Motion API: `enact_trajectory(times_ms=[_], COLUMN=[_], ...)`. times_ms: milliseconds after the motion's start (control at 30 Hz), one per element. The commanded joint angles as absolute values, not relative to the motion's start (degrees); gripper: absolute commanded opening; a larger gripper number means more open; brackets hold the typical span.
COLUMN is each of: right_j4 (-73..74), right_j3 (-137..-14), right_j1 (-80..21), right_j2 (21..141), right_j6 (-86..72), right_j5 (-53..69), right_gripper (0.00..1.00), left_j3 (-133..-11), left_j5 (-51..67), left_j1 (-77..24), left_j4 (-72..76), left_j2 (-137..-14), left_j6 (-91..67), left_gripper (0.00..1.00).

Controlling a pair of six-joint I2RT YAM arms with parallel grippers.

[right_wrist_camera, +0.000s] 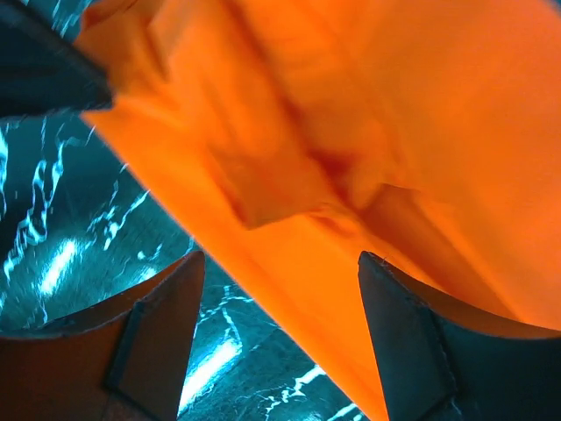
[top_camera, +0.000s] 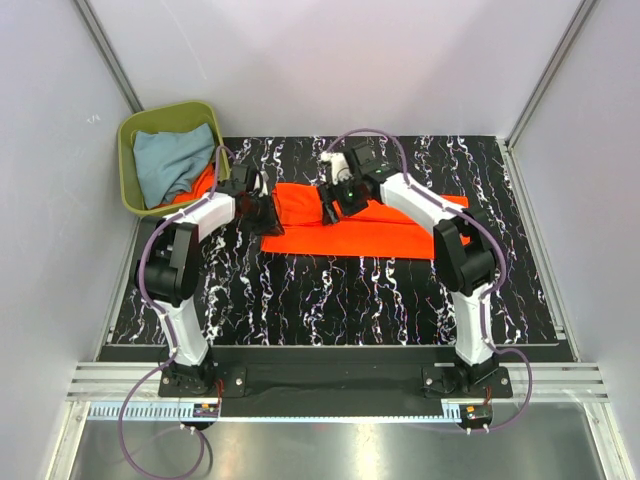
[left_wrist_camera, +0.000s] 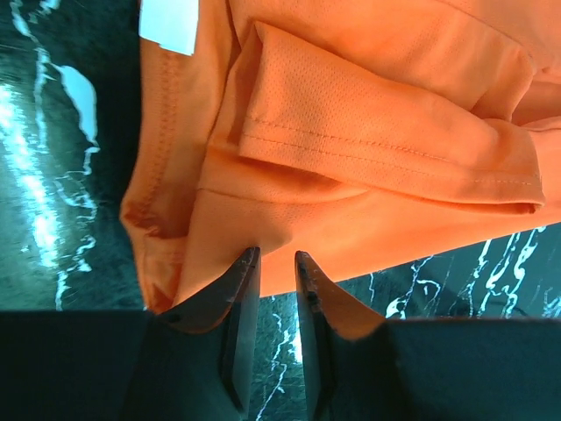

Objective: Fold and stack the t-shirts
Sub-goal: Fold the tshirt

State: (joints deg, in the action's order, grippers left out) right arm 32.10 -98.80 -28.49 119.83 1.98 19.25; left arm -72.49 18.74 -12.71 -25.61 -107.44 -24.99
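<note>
The orange t-shirt (top_camera: 380, 225) lay flat on the black marbled table (top_camera: 330, 300), in the far half and near the middle. It was folded into a long band whose long axis ran left to right, parallel with the far edge. 1 end pointed at the left edge and the other reached toward the right edge. I could not tell which end held the collar. My left gripper (top_camera: 264, 214) sat at the band's left end with its fingers (left_wrist_camera: 245, 285) drawn almost together, only a thin slit between them. The tips met the cloth's edge, but I could not tell whether any cloth was caught. Through my left wrist camera a stitched sleeve hem (left_wrist_camera: 386, 153) crossed the view, folded over the body, and a white label (left_wrist_camera: 168, 24) showed at the top. My right gripper (right_wrist_camera: 280, 263) hung over the band's middle part, near its far side, with the jaws spread wide and gripping nothing; orange cloth ran under only the right finger. In the far left corner stood the olive-green bin (top_camera: 128, 150), holding a crumpled grey-blue t-shirt (top_camera: 170, 160) and another orange t-shirt (top_camera: 203, 182) against its near right side.
</note>
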Motion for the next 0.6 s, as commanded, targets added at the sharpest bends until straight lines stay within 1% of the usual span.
enact_trajectory(times_ms=[0, 100, 133, 200, 233, 267, 300, 467, 567], right_j4=[32.87, 34.10, 34.80, 35.85, 35.95, 35.95, 35.95, 35.95, 35.95], right_j3=[-101.15, -104.75, -105.81, -108.35, -108.98, -109.51, -110.21, -111.79, -112.06], right_j1=[-31.72, -34.01, -34.45, -34.37, -34.54, -34.72, -34.72, -35.07, -35.16], right_j2=[120.67, 123.65, 125.66, 128.22, 128.75, 129.19, 129.46, 130.60, 130.87], right_j6=[9.84, 11.43, 11.25, 11.08, 10.81, 10.72, 10.81, 11.52, 11.69], right_j5=[21.71, 20.40, 19.00, 18.20, 16.89, 15.40, 13.03, 3.89, 3.08], right_gripper=[0.78, 0.77, 0.75, 0.73, 0.72, 0.67, 0.66, 0.65, 0.66], left_j3=[-72.07, -71.81, -71.72, -71.72, -71.63, -71.54, -71.46, -70.31, -69.44], left_j5=[21.18, 21.09, 21.09, 21.01, 21.01, 21.01, 21.01, 20.74, 20.22], left_j1=[-12.22, -12.04, -12.04, -11.87, -11.87, -11.87, -11.78, -11.78, -11.78], left_j4=[-22.41, -22.24, -22.32, -22.32, -22.41, -22.41, -22.41, -22.32, -22.06], left_j2=[-107.14, -106.96, -106.88, -106.70, -106.61, -106.44, -106.35, -106.00, -105.65], left_j6=[-26.28, -26.10, -26.10, -26.10, -26.10, -26.02, -25.93, -25.58, -25.31], left_gripper=[0.27, 0.27, 0.27, 0.27, 0.27, 0.27, 0.27, 0.27, 0.27])
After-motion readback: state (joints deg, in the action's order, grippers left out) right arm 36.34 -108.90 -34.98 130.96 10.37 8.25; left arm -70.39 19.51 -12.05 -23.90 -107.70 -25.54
